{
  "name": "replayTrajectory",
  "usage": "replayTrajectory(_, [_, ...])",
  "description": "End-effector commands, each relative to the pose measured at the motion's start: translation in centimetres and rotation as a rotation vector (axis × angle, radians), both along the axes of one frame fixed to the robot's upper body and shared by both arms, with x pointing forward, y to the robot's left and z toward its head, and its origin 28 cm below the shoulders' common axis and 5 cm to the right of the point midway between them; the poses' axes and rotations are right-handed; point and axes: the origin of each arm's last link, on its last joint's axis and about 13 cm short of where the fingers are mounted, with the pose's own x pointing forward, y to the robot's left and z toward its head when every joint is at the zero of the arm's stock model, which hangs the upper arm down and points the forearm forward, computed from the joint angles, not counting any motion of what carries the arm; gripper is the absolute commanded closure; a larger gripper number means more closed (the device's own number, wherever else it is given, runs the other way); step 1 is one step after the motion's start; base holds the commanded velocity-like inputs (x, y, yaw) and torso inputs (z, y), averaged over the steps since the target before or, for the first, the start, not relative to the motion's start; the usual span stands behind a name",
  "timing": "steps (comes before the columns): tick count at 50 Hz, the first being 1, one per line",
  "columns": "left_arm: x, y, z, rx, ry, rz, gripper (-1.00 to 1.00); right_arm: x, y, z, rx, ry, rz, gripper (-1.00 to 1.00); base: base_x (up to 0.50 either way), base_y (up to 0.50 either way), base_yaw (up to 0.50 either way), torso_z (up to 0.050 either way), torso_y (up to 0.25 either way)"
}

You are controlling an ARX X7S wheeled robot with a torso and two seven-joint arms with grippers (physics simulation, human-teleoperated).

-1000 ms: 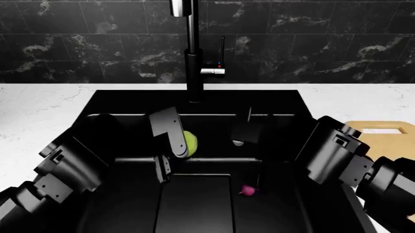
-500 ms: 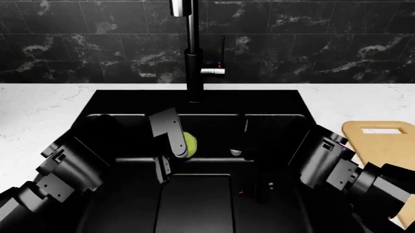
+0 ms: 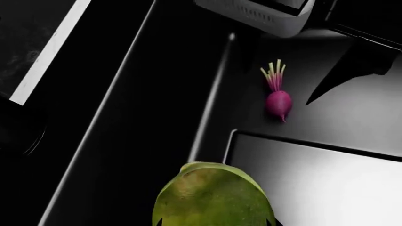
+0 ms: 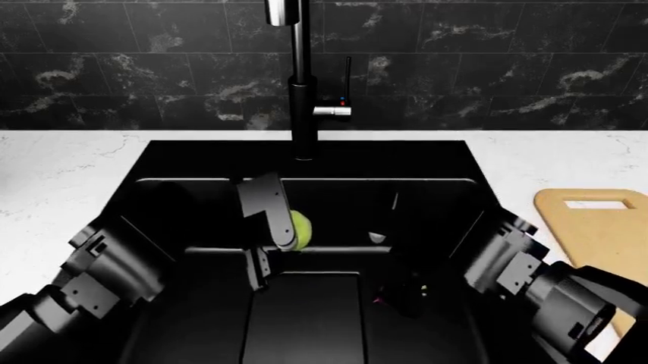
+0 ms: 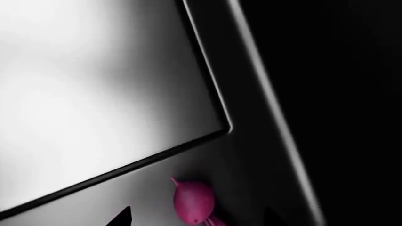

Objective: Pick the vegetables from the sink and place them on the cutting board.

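Both arms reached down into the black sink [image 4: 152,163]. The left gripper [image 4: 272,241] sat near the sink's back wall with the yellow-green ball [image 4: 300,229] between its fingers; one finger [image 4: 265,208] lay over the ball's left side and the other sat lower, just below it. The left wrist view showed the ball [image 3: 212,195] close against the camera with dark finger tips at its lower edge, so the jaws looked closed around it, ball apparently off the floor. The magenta radish [image 3: 278,103] lay on the sink floor beyond the ball, stems pointing away from the bulb, just outside the corner of the raised rectangular floor panel [image 3: 326,179]. The right gripper [image 4: 405,292] was low in the sink at the right of that panel, mostly black on black in the head view; only a sliver of the radish [image 4: 378,299] showed at its left edge. In the right wrist view the radish [image 5: 193,201] lay between two dark finger tips at the frame edge, with a gap on each side, so the jaws were apart and not gripping it. The cutting board [image 4: 597,227] lay on the white marble counter [image 4: 61,174] right of the sink, partly covered by the right arm, with its slot handle toward the back. The faucet [image 4: 300,83] stood behind the sink centre.
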Motion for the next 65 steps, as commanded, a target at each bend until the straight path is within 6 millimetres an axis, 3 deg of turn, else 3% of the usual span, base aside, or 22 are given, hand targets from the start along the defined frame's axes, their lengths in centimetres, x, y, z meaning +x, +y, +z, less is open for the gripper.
replayTrajectory(1, [0.0, -0.3, 0.1, -0.005, 0.000, 0.003, 1.00, 0.3, -0.3, -1.6, 0.021, 0.022, -0.019, -1.00, 0.00, 0.00, 0.00, 0.000, 0.000])
replayTrajectory(22, [-0.2, -0.5, 0.0, 0.000, 0.020, -0.007, 1.00, 1.1, -0.8, -4.9, 0.035, 0.081, -0.024, -1.00, 0.00, 0.00, 0.00, 0.000, 0.000])
replayTrajectory(37, [-0.2, -0.7, -0.1, 0.001, 0.029, -0.005, 1.00, 0.1, -1.3, -6.9, 0.048, 0.118, -0.046, -1.00, 0.00, 0.00, 0.00, 0.000, 0.000])
replayTrajectory(65, [0.1, -1.3, -0.1, -0.001, 0.032, -0.014, 1.00, -0.7, -4.0, -7.0, -0.022, 0.132, -0.157, -1.00, 0.00, 0.00, 0.00, 0.000, 0.000])
